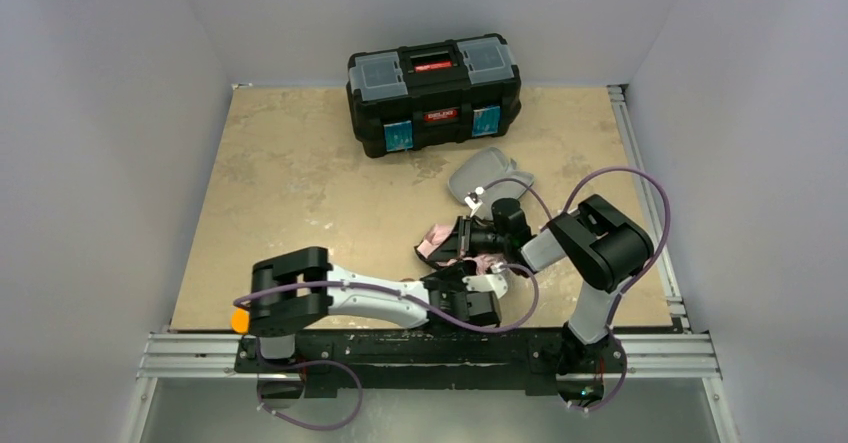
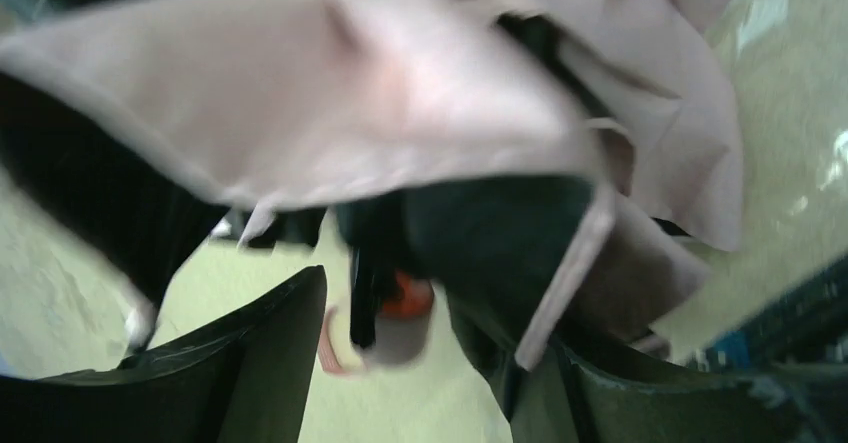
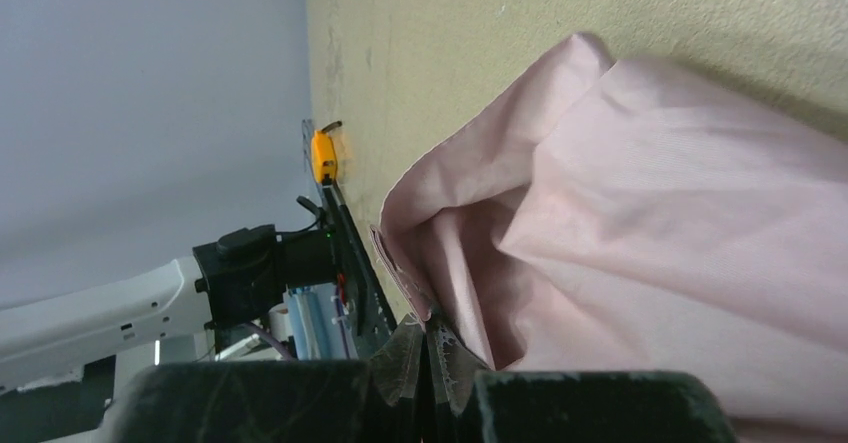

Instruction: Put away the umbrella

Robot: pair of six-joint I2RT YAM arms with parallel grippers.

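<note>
The left arm reaches rightward along the near edge, the left gripper [image 2: 400,308] spread wide at the umbrella [image 1: 438,235]. The right arm folds back leftward, the right gripper [image 3: 432,348] pinching the fabric's edge. The umbrella is bunched between them on the tan table [image 1: 300,193], well short of the toolbox [image 1: 432,88]. White walls surround.

Pale pink umbrella [image 1: 438,235] — black, red-handled toolbox [image 1: 433,98] — mottled beige tabletop [image 1: 300,183].

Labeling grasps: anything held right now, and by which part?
Right gripper pinches the umbrella by a fold of its pink fabric; left gripper open.
</note>
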